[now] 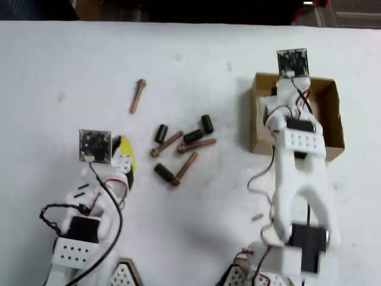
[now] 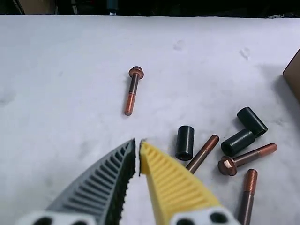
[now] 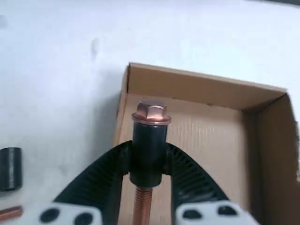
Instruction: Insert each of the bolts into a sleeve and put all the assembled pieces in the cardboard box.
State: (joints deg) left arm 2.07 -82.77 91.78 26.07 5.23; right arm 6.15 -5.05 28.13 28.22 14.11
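Right wrist view: your right gripper (image 3: 147, 152) clamps a black cylindrical sleeve (image 3: 149, 140) with a copper hex-head bolt (image 3: 150, 113) through it, over the open brown cardboard box (image 3: 206, 89). Your left gripper (image 2: 137, 143) has its jaws nearly together and empty, near loose copper bolts (image 2: 132, 91) and loose black sleeves (image 2: 185, 142).

The setting is a robotics lab or workshop bench. Indicators:
- A plain white table (image 1: 59, 59) serves as the work surface.
- Two arms (image 1: 297, 179) built from white printed parts stand at its near edge, with exposed wiring (image 1: 121, 221) and bare camera boards (image 1: 95, 146) at the wrists.
- Loose copper-coloured bolts (image 1: 137, 95), black sleeves (image 1: 206, 124) and a cardboard box (image 1: 333, 107) lie on the table.
- The room beyond the far edge is dark.
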